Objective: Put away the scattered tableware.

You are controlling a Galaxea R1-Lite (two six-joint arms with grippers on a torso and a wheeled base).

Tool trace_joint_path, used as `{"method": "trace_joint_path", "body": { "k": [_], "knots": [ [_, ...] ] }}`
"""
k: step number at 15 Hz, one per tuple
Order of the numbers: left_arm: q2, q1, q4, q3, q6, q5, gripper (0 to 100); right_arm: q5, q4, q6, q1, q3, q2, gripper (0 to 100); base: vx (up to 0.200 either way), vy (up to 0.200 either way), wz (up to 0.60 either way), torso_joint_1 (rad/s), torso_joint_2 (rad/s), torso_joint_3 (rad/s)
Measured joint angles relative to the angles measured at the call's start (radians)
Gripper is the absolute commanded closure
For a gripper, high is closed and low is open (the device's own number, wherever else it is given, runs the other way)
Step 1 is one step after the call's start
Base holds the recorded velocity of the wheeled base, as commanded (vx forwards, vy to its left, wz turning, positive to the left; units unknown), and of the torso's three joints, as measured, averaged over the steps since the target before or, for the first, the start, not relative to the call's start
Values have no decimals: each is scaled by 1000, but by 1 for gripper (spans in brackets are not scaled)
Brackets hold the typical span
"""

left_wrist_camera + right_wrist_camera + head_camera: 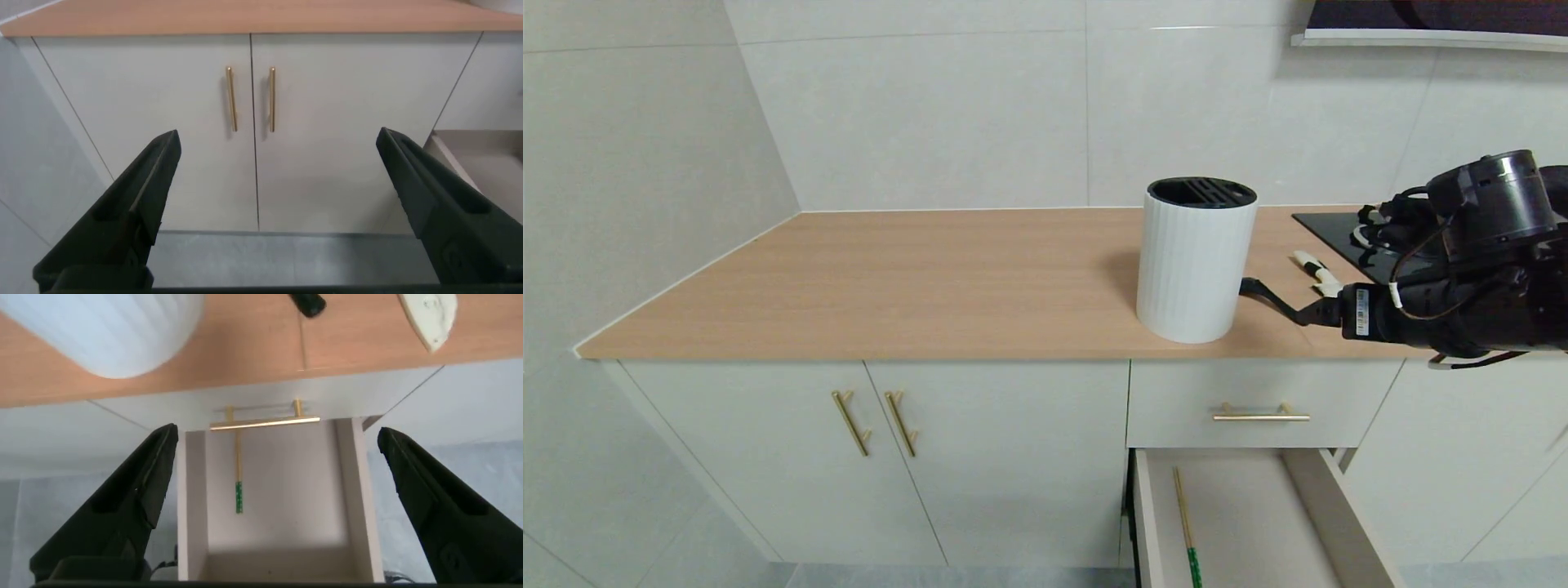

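Note:
A white ribbed utensil holder with a black slotted top stands on the wooden counter. To its right lie a black utensil and a cream-handled piece; the right wrist view shows the black utensil and the cream piece too. A pair of green-tipped chopsticks lies in the open lower drawer. My right gripper is open and holds nothing, high above that drawer and its chopsticks. My left gripper is open, facing the cabinet doors.
A black cooktop sits at the counter's back right. Above the open drawer is a shut drawer with a gold handle. Two cabinet doors with gold handles stand to the left. Tiled walls close the back and left.

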Motion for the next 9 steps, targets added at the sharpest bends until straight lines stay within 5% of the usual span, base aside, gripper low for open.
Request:
{"method": "trace_joint_path", "body": {
  "k": [5, 9],
  "knots": [
    [0, 0, 0, 0, 0, 0, 0, 201, -197, -194, -136, -27, 71, 0, 0, 0, 0, 4, -10, -6],
    [0, 0, 0, 0, 0, 0, 0, 363, -211, -297, -226, -140, 181, 0, 0, 0, 0, 0, 0, 0]
  ]
}}
